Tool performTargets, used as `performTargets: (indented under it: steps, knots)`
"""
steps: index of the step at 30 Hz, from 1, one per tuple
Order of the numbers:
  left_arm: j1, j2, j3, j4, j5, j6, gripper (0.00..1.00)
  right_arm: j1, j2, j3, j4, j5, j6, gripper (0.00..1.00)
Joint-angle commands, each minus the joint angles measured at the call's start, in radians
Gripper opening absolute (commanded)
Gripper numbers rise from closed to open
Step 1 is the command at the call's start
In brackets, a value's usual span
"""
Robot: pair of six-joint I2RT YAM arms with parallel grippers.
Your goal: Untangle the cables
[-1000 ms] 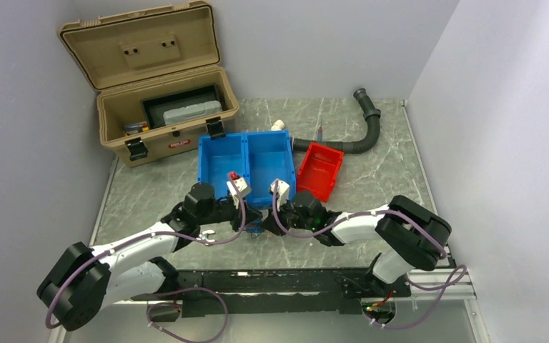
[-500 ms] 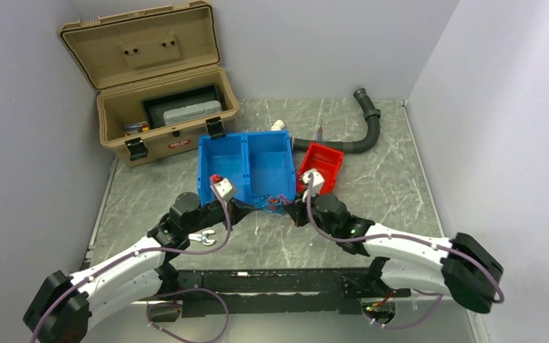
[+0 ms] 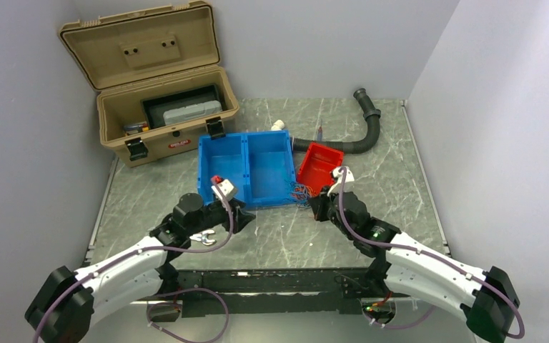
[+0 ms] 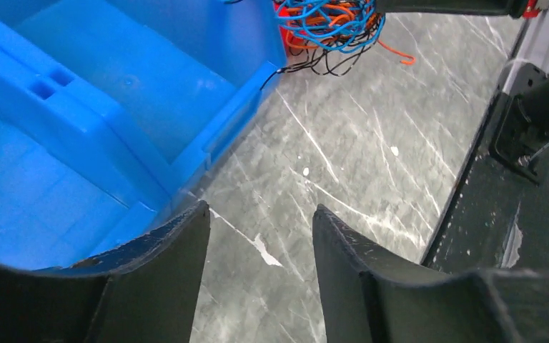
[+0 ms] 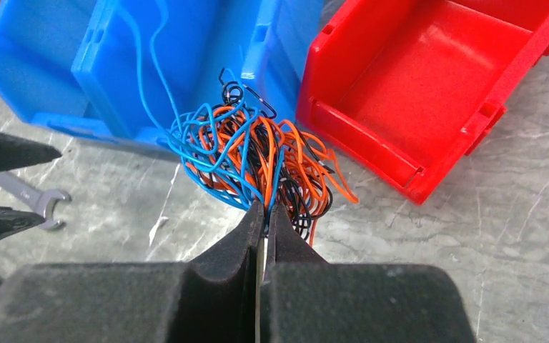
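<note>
The cables (image 3: 300, 191) are a fist-sized tangle of blue, orange and black wires, hanging at the gap between the blue bin (image 3: 245, 153) and the red bin (image 3: 332, 153). My right gripper (image 5: 264, 209) is shut on the near side of the cables (image 5: 254, 153), and one blue strand trails up over the blue bin's wall (image 5: 114, 64). In the top view the right gripper (image 3: 314, 201) sits just right of the bundle. My left gripper (image 4: 261, 209) is open and holds nothing, low over the table by the blue bin's front corner (image 4: 186, 164). The cables (image 4: 329, 25) lie well ahead of it.
A small wrench (image 3: 201, 239) lies on the table near the left arm. An open tan toolbox (image 3: 164, 93) stands at the back left. A black corrugated hose (image 3: 368, 128) curves behind the red bin (image 5: 429, 93). The left gripper's fingers (image 5: 7, 150) show at the right wrist view's left edge.
The left gripper has opened and let go of the cables. The right gripper has carried the bundle to the right, from in front of the blue bin to beside the red bin.
</note>
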Motion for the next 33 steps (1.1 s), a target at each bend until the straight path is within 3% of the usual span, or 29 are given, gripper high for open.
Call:
performTargets:
  steps: [1,3,5,15,19,23,26,28,33]
  knots:
    - [0.002,0.035,0.076,0.059,0.149,-0.035,0.71,0.000,0.001,0.095,-0.043,-0.097,-0.036,0.00]
    - [0.002,0.038,0.089,0.092,0.186,-0.080,0.84,0.000,0.005,0.116,-0.042,-0.149,-0.056,0.00]
    - [0.003,0.050,0.098,0.162,0.217,-0.140,0.87,0.001,0.009,0.122,-0.027,-0.195,-0.064,0.00]
    - [0.001,0.229,0.155,0.407,0.293,-0.277,0.87,0.000,0.022,0.141,0.070,-0.374,-0.022,0.00]
    - [-0.001,0.304,0.203,0.400,0.276,-0.298,0.80,0.001,0.025,0.133,0.120,-0.422,-0.001,0.00]
    - [-0.001,0.357,0.226,0.406,0.289,-0.309,0.57,0.000,0.022,0.117,0.159,-0.450,0.014,0.00]
    - [0.000,0.383,0.228,0.463,0.340,-0.340,0.03,0.000,0.028,0.113,0.151,-0.440,0.015,0.00]
    - [0.000,0.372,0.229,0.422,0.329,-0.323,0.00,0.000,0.023,0.125,0.096,-0.373,0.019,0.00]
    - [0.032,0.232,0.195,0.157,0.164,-0.199,0.00,0.001,-0.028,0.154,-0.169,0.011,0.081,0.00]
